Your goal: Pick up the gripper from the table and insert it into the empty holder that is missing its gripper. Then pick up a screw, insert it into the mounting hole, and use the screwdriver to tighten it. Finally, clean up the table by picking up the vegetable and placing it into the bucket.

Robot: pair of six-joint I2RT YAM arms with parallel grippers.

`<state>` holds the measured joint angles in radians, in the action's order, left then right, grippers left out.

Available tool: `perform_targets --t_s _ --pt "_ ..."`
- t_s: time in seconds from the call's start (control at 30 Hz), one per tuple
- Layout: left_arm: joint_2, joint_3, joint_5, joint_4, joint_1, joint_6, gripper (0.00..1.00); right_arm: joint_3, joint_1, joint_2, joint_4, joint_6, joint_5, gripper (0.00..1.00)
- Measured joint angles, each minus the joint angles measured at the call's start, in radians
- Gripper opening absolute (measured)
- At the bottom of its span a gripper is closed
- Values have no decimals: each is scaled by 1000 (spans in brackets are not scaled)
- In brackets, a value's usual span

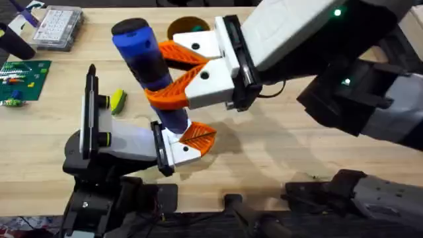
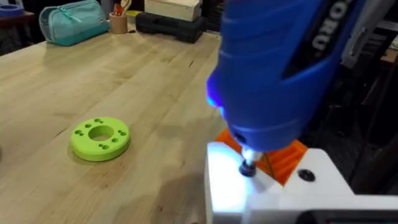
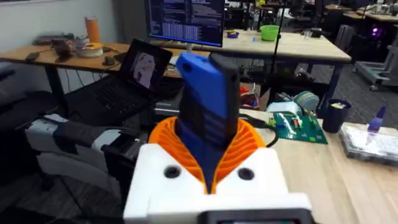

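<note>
Screwdriver [image 1: 151, 66] in right gripper [image 1: 177, 74], left wrist reveals bit [image 2: 248, 167] on gripper [image 1: 192, 140]

The overhead camera looks down and forward over the wooden table [image 1: 277, 152] from above the arm bases. The left wrist camera sits very close to the screwdriver [image 2: 280, 68], looking across the table. The right wrist camera, equally near the screwdriver, faces the room.

You see the right gripper [image 1: 173, 74] with a white block body, two dark round screw holes, and orange ribbed fingers [image 1: 178, 53]. A black plate joins it to a white arm link. Two small green lights shine on the arm.
</note>
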<state>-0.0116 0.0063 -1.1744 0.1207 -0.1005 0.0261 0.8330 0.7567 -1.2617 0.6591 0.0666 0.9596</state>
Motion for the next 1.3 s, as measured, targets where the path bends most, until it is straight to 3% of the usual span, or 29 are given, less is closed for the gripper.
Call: perform_targets --t_s 0.23,0.57,0.6,0.63,0.73,0.93,1.1,1.3 --pt "0 0 0 0 0 0 16 -4 -1 4 86 16 0 27" --pt "0 0 0 0 0 0 16 13 -38 41 42 63 6 27" --pt "0 0 0 0 0 0 16 25 -47 41 4 65 7 27" --pt "0 0 0 0 0 0 16 85 -81 41 -170 51 5 27" --pt "0 0 1 0 0 0 16 184 -116 41 -439 -12 -31 27" --pt "0 0 1 0 0 0 16 418 -160 40 -974 -218 -237 27" --pt "0 0 2 0 0 0 16 574 -178 41 -1216 -363 -466 27" --pt "0 0 24 -5 0 -4 16 614 -179 44 -1334 -552 -761 27"
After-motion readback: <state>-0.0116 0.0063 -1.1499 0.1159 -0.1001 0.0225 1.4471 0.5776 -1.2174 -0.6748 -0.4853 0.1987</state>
